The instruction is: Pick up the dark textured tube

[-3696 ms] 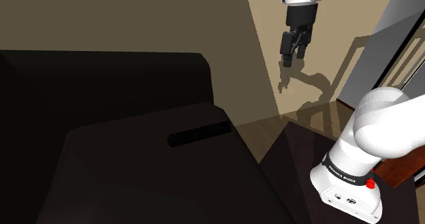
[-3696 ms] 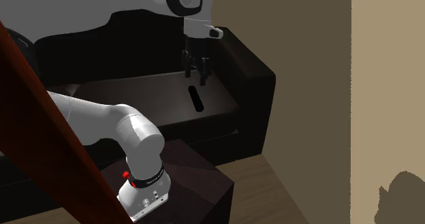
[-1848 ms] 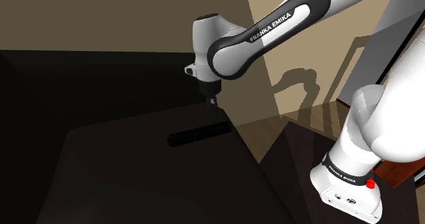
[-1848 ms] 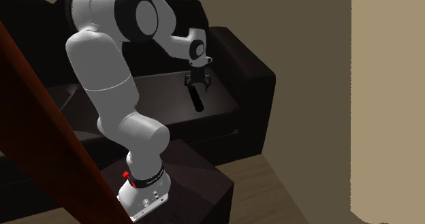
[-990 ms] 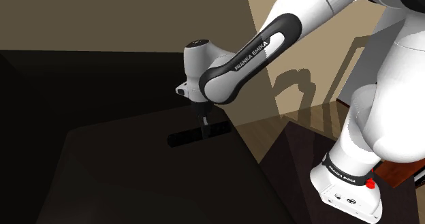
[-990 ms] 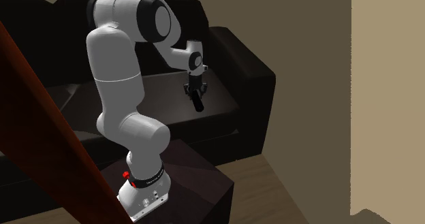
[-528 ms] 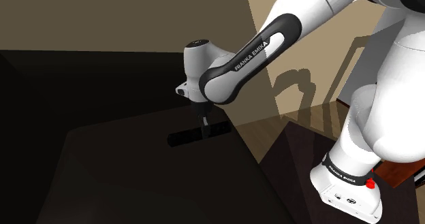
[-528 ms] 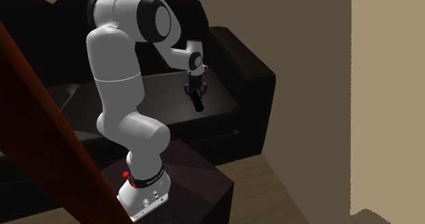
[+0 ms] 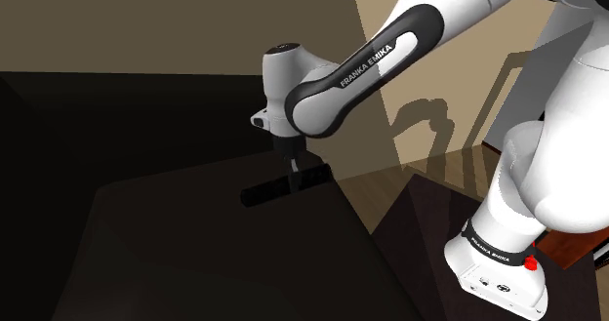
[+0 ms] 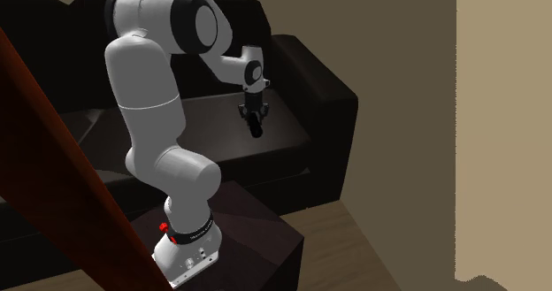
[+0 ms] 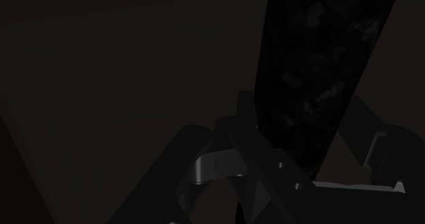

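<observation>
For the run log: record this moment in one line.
phase: grasp | gripper: shut on dark textured tube | tube: over sofa seat | lifted clear: cannot tell

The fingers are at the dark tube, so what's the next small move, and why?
Probably raise it straight up a little: the fingers look closed around the tube, which hangs low over the sofa seat.

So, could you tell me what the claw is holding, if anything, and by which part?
The claw is shut on the dark textured tube, gripping it around its middle, slightly nearer the end at the shoulder view's right.
</observation>
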`<state>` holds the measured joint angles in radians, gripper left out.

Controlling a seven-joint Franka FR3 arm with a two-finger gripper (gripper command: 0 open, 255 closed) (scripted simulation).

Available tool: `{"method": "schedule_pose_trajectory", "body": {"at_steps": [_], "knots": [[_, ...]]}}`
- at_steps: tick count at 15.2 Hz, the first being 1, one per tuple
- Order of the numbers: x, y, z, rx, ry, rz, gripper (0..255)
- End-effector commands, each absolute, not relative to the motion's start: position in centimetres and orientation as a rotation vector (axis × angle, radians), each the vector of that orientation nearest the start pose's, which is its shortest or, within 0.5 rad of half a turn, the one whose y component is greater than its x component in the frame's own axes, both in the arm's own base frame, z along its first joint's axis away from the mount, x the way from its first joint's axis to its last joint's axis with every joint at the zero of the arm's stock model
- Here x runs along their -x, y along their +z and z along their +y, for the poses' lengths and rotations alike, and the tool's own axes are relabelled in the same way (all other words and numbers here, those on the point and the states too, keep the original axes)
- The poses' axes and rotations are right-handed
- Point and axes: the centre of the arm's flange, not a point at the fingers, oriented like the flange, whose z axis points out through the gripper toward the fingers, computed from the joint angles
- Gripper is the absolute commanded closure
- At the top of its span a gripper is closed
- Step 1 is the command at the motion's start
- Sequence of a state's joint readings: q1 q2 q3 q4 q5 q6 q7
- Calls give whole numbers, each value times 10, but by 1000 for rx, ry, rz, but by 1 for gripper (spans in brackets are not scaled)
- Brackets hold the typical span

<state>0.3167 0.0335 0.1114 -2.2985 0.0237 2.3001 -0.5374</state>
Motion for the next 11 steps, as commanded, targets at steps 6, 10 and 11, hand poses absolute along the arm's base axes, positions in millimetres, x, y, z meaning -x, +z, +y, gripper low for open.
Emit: {"method": "schedule_pose_trajectory", "body": {"at_steps": [6, 10, 11], "knots": [[-466, 368, 215, 2774, 47, -1425, 255], [-466, 385, 215, 2774, 47, -1425, 255], [-466, 385, 215, 2774, 47, -1425, 255]]}}
